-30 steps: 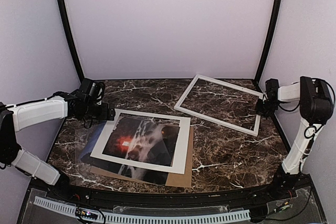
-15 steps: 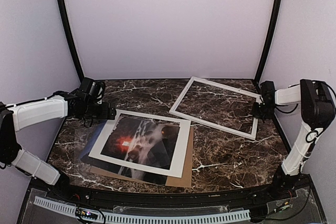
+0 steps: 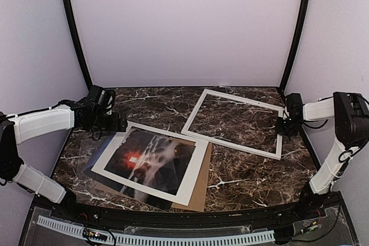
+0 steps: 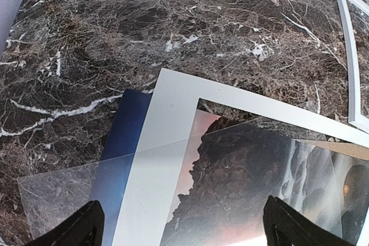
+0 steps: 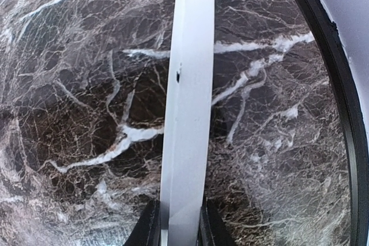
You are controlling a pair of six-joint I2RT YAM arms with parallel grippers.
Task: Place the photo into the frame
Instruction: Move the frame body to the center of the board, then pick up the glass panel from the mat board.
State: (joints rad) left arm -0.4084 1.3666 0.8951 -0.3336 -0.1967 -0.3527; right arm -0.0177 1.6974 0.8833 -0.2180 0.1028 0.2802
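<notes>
**A:** Dark marble table point(image 3: 242, 171) with white veins, pale walls on three sides. Where's the photo?

**B:** Near left. The photo point(image 3: 151, 159) lies flat under a white mat point(image 3: 197, 171), both on a brown cardboard sheet point(image 3: 202, 191). The wrist view shows its blue edge point(image 4: 124, 142) sticking out past the mat's left side. A clear sheet point(image 4: 63, 188) lies skewed over that corner.

**A:** And the frame?

**B:** The frame point(image 3: 230, 144) is far right, askew to the table edge. Its near-left corner is just beside the mat's far-right corner. Marble shows through its centre.

**A:** Grippers?

**B:** The right gripper point(image 3: 282, 126) is at the frame's right rail point(image 5: 187, 113), pinched narrow with one finger on each side. Can't tell whether the rail is lifted. The left gripper point(image 4: 184, 229) hangs over the stack's far-left corner, jaws spread wide, holding nothing.
</notes>
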